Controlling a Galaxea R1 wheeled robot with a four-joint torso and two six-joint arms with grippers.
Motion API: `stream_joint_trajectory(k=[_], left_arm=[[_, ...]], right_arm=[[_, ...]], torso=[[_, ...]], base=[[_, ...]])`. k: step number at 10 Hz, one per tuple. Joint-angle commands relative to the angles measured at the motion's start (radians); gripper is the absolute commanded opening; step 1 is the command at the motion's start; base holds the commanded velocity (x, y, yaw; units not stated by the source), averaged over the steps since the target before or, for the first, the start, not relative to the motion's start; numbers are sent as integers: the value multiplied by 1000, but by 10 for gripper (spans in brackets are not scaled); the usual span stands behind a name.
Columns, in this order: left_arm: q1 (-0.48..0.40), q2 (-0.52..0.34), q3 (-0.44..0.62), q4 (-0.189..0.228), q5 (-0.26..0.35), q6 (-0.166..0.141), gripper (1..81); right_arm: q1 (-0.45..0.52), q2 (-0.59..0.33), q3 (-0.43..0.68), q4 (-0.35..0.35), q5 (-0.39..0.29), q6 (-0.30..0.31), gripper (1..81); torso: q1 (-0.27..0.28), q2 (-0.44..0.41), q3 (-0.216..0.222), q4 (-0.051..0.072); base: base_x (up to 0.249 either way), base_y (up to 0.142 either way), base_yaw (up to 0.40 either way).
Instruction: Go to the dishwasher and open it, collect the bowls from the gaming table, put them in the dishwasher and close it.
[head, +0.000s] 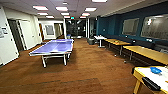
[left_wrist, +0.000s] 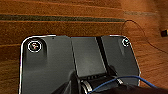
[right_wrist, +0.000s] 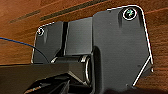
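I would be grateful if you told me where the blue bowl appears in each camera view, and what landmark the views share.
Head view: the blue bowl sits on the gaming table, at the picture's lower right.
Left wrist view: not in it.
Right wrist view: not in it.
Shared landmark: the brown wood-look floor.

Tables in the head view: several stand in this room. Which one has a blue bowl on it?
The gaming table at the lower right, with the pale cream top: a blue bowl sits on it. The blue table-tennis table and the wooden tables along the wall show none.
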Motion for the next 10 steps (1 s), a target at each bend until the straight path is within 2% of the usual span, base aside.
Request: stream_joint_trajectory(k=[1, 8, 10], left_arm=[[-60, -5, 5, 2, 41, 0, 811], [-61, -8, 6, 8, 41, 3, 811], [-61, -6, 5, 8, 42, 1, 811]], right_arm=[[52, -3, 4, -1, -52, -3, 811], [52, 0, 3, -1, -50, -3, 811], [52, 1, 3, -1, -50, -3, 811]], torso=[[0, 0, 0, 0], [0, 0, 0, 0], [0, 0, 0, 0]], base=[[0, 0, 0], [0, 0, 0], [0, 0, -154]])
